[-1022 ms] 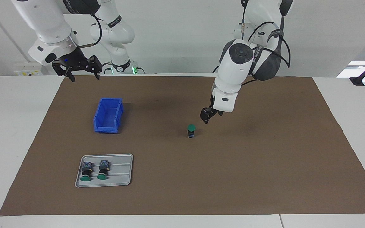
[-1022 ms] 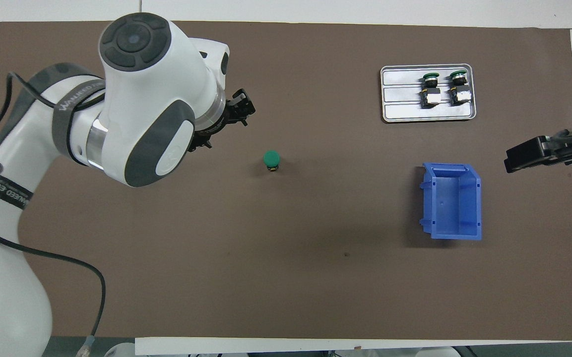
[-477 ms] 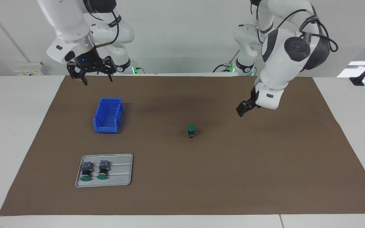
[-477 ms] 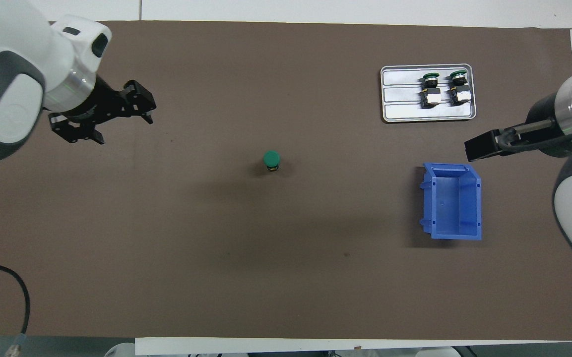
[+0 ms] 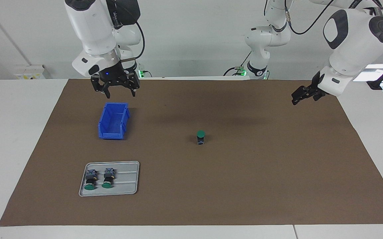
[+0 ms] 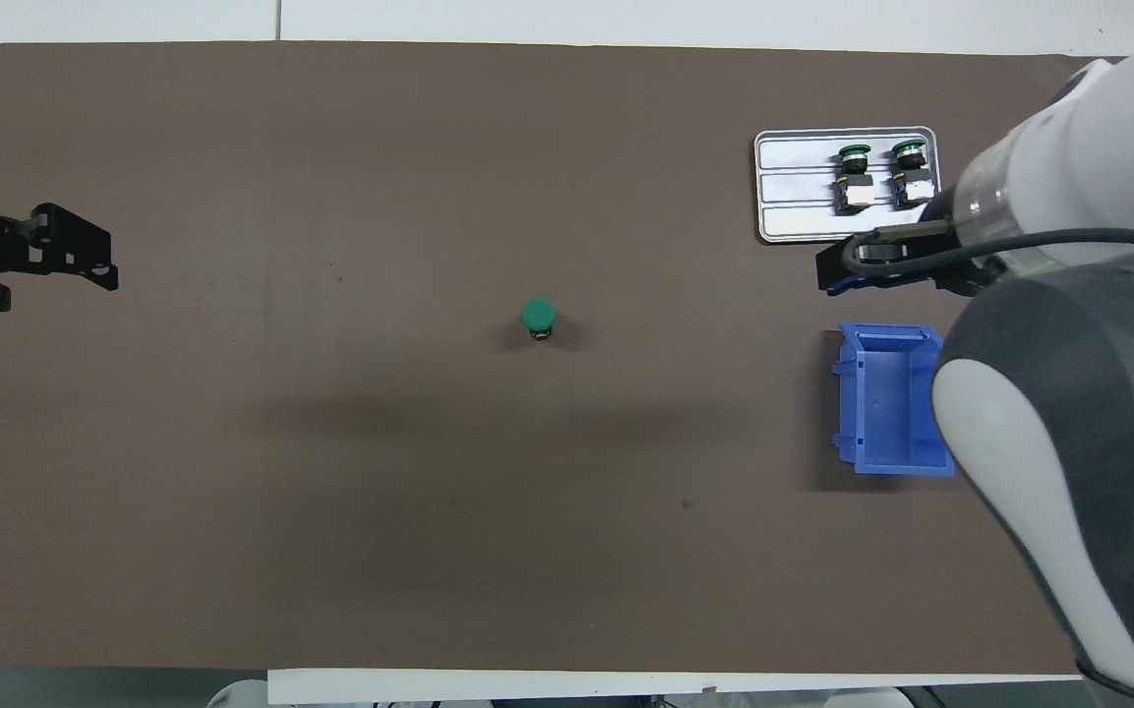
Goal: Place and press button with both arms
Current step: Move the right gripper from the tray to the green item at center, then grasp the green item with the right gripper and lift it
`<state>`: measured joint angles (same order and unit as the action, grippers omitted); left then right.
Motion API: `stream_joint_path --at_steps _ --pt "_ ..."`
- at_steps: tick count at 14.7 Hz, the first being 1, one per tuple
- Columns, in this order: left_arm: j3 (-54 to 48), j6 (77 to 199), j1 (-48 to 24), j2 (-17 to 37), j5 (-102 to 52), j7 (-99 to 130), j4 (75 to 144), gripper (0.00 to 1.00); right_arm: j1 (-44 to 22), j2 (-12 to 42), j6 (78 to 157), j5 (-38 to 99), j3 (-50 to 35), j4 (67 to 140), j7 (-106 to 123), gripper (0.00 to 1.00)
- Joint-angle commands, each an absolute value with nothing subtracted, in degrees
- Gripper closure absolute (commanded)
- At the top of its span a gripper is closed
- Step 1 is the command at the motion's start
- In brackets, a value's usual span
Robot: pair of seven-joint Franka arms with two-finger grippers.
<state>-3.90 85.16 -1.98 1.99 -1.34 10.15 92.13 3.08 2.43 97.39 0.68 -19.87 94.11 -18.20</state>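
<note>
- Mid-mat, at the centre of the brown paper-covered table (image 5: 277, 186), the small push-button with round green cap and blue-grey block base (image 5: 200, 136) stands upright, apart from everything.
- At its ten o'clock in the facing view sits an open blue plastic bin (image 5: 113, 120); at eight o'clock, a grey metal tray (image 5: 130, 181) with two like buttons lying flat.
- Right gripper (image 5: 115, 89) hangs above the gap between bin and tray, jaws spread wide, empty.
- Left gripper (image 5: 303, 95) hovers at two o'clock, empty, apparently open.
- Likely light, rigid, top-heavy: grasp the squared base, not the cap.
</note>
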Motion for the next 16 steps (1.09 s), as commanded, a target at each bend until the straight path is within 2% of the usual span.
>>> stream_joint_path --at_steps 1,3,6,10,13,16 --pt "-4.4 85.7 -0.9 -1.9 -0.2 8.3 96.7 0.0 2.8 6.7 103.5 1.0 -24.9 94.2 -29.7 0.05" --pt "-4.6 85.9 -0.2 -2.3 -0.2 4.2 97.5 0.0 -1.0 10.1 108.8 0.2 -25.2 94.1 -36.1 0.05" --pt "-4.8 88.6 -0.4 -1.8 -0.9 2.4 97.5 0.0 -3.5 14.4 113.7 -0.1 -25.4 94.2 -36.7 0.05" --pt "-5.8 87.2 -0.4 -1.7 -0.8 2.0 96.7 0.0 -4.5 18.9 112.8 -5.3 -27.5 94.0 -33.7 0.05" --pt "-5.8 86.9 -0.4 -2.1 -1.0 2.0 97.2 0.0 -4.8 22.4 108.5 -9.6 -29.0 92.9 -31.6 0.06" --pt "-5.8 87.3 -1.0 -2.0 -1.1 2.3 96.9 0.0 -8.2 26.1 108.6 -11.3 -28.9 89.0 -31.7 0.07"
